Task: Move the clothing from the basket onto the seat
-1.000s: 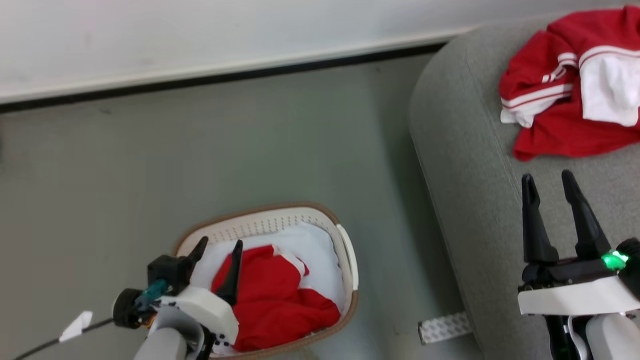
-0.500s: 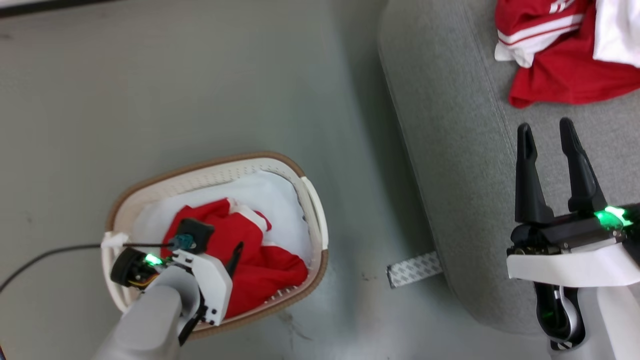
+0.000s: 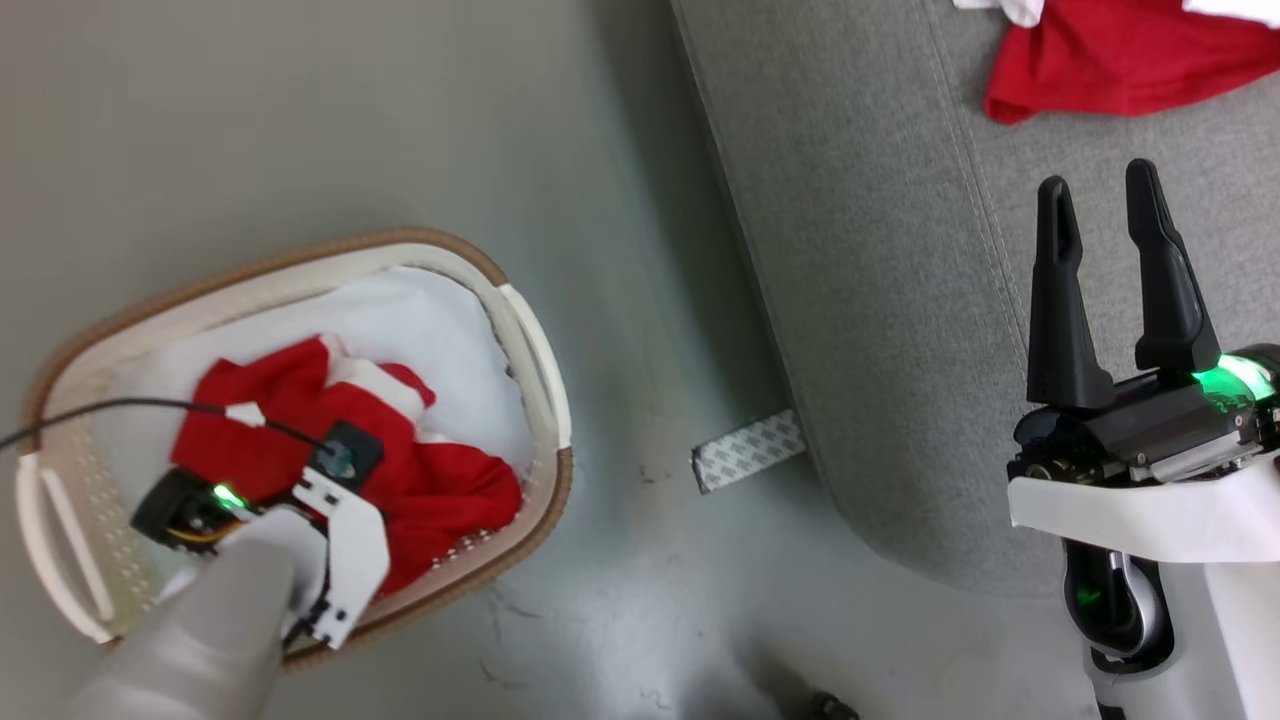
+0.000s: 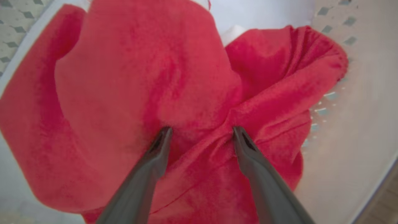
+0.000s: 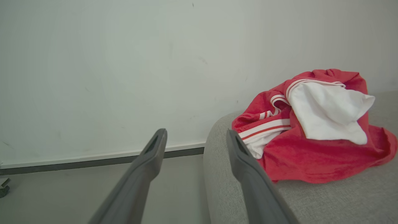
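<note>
The cream basket (image 3: 300, 255) with a brown rim stands on the floor at the lower left of the head view. Red clothing (image 3: 250, 420) lies in it on a white cloth (image 3: 420, 320). My left wrist (image 3: 330, 500) points down into the basket. In the left wrist view my left gripper (image 4: 202, 130) is open, both tips pressed into the red clothing (image 4: 124, 77) with a fold between them. My right gripper (image 3: 1097, 180) stands open and empty over the grey seat (image 3: 880, 250). Another red and white garment (image 5: 311, 155) lies on the seat (image 5: 326, 202), beyond the tips of the right gripper (image 5: 196, 132).
A strip of grey tape (image 3: 748, 452) lies on the floor at the seat's foot. A black cable (image 3: 100, 408) runs over the basket to my left wrist. Bare floor separates basket and seat. A pale wall with a dark baseboard (image 5: 93, 157) stands behind the seat.
The camera has tilted down, shifting the whole picture. My left gripper has gone down from the basket's rim into the basket and onto the red clothing. The right gripper stays open.
</note>
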Motion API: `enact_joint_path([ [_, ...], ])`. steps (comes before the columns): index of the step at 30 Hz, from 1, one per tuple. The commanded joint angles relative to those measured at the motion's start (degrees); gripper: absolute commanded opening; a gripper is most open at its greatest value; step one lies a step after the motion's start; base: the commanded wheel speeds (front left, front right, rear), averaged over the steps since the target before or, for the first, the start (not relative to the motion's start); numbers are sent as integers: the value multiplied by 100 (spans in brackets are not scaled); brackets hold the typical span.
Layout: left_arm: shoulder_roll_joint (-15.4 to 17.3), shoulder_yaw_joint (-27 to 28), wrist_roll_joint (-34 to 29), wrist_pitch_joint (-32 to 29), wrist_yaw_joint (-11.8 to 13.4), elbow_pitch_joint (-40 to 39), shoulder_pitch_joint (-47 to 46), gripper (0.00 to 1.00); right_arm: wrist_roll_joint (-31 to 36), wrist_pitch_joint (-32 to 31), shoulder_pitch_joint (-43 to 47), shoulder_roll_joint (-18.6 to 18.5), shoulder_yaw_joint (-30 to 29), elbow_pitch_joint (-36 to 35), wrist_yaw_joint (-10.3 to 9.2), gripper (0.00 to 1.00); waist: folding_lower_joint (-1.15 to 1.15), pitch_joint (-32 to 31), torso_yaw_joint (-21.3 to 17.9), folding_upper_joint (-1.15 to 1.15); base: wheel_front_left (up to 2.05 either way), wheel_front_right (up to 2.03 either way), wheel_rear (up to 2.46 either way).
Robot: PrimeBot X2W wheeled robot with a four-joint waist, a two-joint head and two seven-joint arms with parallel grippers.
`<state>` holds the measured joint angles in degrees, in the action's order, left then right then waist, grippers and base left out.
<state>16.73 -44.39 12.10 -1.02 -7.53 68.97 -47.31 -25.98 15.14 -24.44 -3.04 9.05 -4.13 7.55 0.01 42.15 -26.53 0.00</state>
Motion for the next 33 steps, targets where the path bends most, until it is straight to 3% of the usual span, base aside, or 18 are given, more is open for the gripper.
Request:
enact_joint_path([
  [1,143,-125,-29,-149,12,112,-160,100,-93,-1,-82,21,42,-82,-13,100,-1,287,-193,0,0,0,0],
  [8,233,-499,-44,-709,12,327,-369,100,-238,-1,-117,20,103,-156,-13,100,-1,527,-295,0,0,0,0],
  [9,229,-509,-21,-692,12,337,-383,84,-249,-1,-113,20,97,-154,-13,100,-1,537,-293,0,0,0,0],
  [11,220,-523,28,-611,12,348,-404,3,-263,-1,-115,20,87,-142,-13,100,-1,544,-290,0,0,0,0],
  [12,217,-531,44,-580,12,354,-405,0,-266,-1,-118,20,84,-134,-13,100,-1,542,-291,0,0,0,0],
  [26,-39,-530,416,56,11,400,-210,0,-17,-1,-184,14,-11,-27,-13,100,-1,-41,-25,0,0,0,0],
  [33,-445,-460,765,720,12,366,74,0,253,-1,38,13,-144,124,-13,100,-1,-879,290,0,0,0,0],
])
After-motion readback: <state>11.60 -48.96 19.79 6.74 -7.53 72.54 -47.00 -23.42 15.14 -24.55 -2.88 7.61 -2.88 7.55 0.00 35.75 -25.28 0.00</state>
